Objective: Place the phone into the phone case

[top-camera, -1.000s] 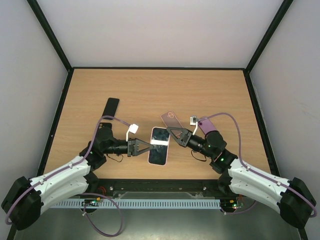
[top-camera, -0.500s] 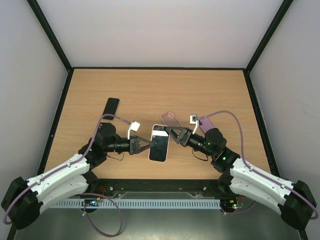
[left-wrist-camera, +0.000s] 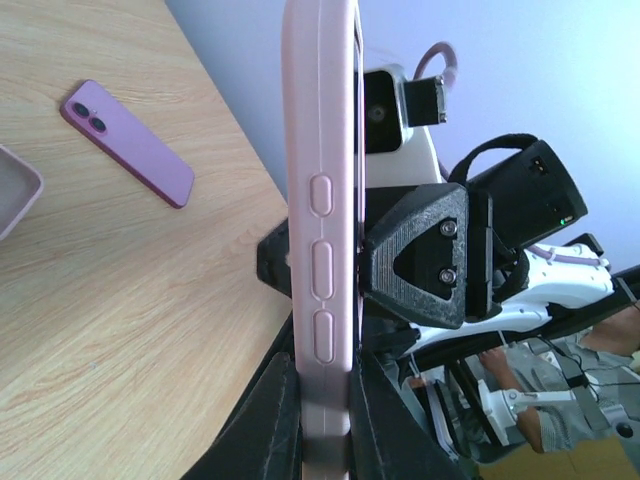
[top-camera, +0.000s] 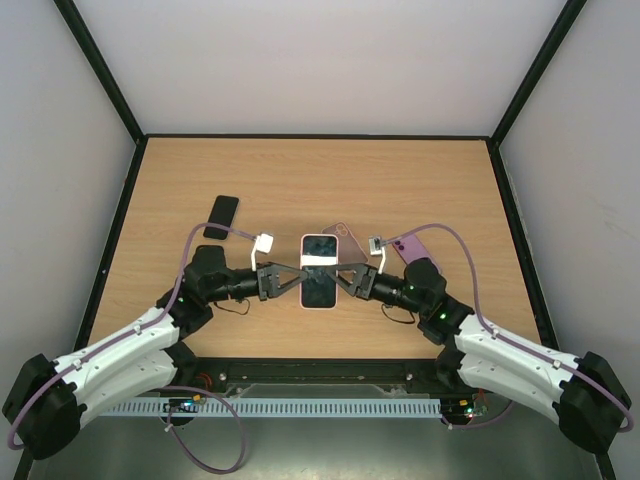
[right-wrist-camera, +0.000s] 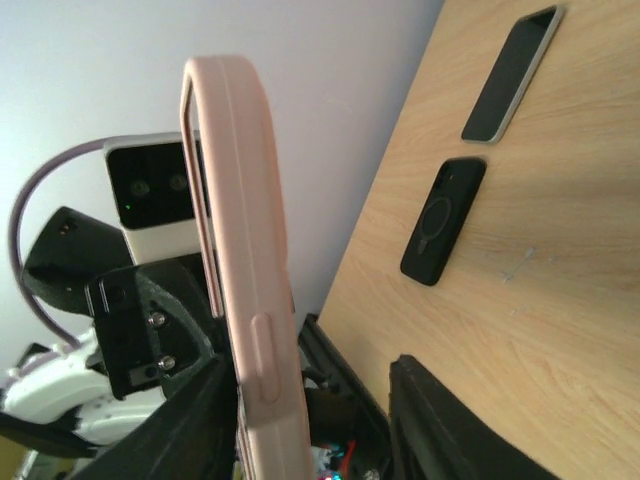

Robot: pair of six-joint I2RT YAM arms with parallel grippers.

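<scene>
Your wooden table [top-camera: 300,170], edged with a black rim, carries four things. At the far left a dark-screened phone [top-camera: 222,216] lies flat, and the right wrist view shows its silver edge. Near it, but not touching, a black case [right-wrist-camera: 445,220] lies flat with a ring mark facing up; you can make it out only from the right wrist. Around the middle of the table a pink case [top-camera: 341,231] rests flat, partly covered when seen from above. To its right, close by yet apart, a purple phone [top-camera: 415,243] lies back up, with two lenses showing.
</scene>
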